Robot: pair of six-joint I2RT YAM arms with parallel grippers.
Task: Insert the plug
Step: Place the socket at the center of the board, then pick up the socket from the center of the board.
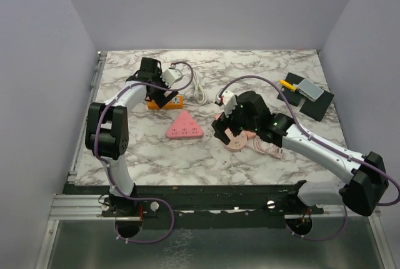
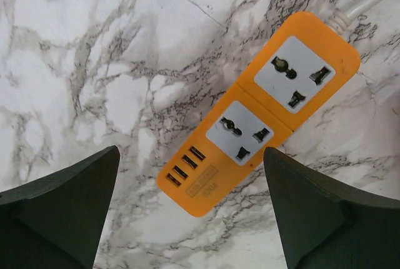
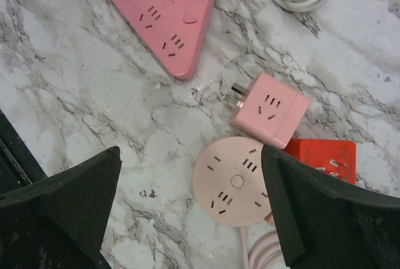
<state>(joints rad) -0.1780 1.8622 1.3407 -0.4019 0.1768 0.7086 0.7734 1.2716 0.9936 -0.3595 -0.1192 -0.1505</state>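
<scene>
"Pink cube adapter (image 3: 270, 109) with the bare prongs — I judge that to be the plug. In the right wrist view it lies on the marble table (image 3: 75, 94), just beside the round pink socket (image 3: 232, 181) at its 1 o'clock, prongs aimed toward 10 o'clock."

"And the right gripper (image 3: 190, 153)?"

"Spread wide, grasping nothing, hovering with the cube off toward its 2 o'clock. The left gripper (image 2: 190, 162) is also released, over the orange power strip (image 2: 262, 109)."

"So the step in hand is the pick. How would you do it well?"

"Shift toward 2 o'clock until the cube is centred between the fingers, then close on its two flat sides, not on the prongs. A red adapter (image 3: 320, 159) seems to sit against it at 4 o'clock, so that finger needs a clean gap or it will drag both."

"Where does it go?"

"Probably the pink triangular strip (image 3: 164, 12) at 11 o'clock — close by, sockets facing up. Grip firmly and squarely; the prongs lie sideways, so the cube must be turned prongs-down before pressing."
</scene>
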